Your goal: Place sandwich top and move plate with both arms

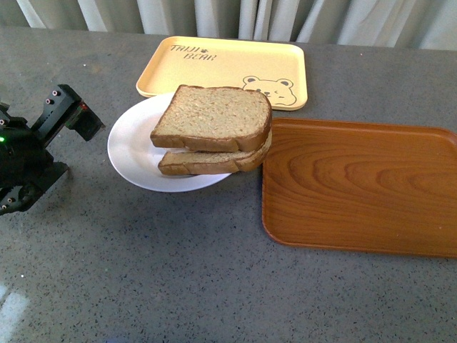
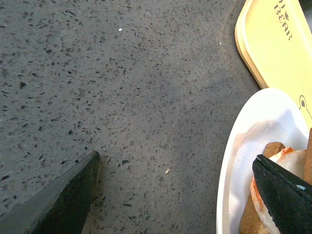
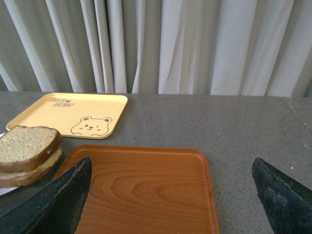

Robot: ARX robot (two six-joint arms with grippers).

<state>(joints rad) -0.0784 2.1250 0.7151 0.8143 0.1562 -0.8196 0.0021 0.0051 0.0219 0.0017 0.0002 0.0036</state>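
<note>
The sandwich top (image 1: 214, 114), a brown bread slice with a darker crust, lies on a lower slice on the white plate (image 1: 132, 146). My left gripper (image 1: 77, 116) hovers at the plate's left side, open. In the left wrist view the left gripper (image 2: 175, 158) straddles the plate's rim (image 2: 228, 165): one finger is over the bare table, the other over the plate beside the lower slice (image 2: 253, 214) with its white and red filling. The right gripper (image 3: 171, 162) is open and empty over the wooden tray (image 3: 141, 187), with the sandwich top (image 3: 27, 141) off to its side. The front view does not show the right arm.
A yellow bear-print tray (image 1: 221, 64) lies behind the plate, which overlaps its front edge. The brown wooden tray (image 1: 360, 186) sits just right of the plate, nearly touching the sandwich. Grey speckled tabletop (image 1: 178, 271) stretches in front. Curtains (image 3: 195, 44) hang behind the table.
</note>
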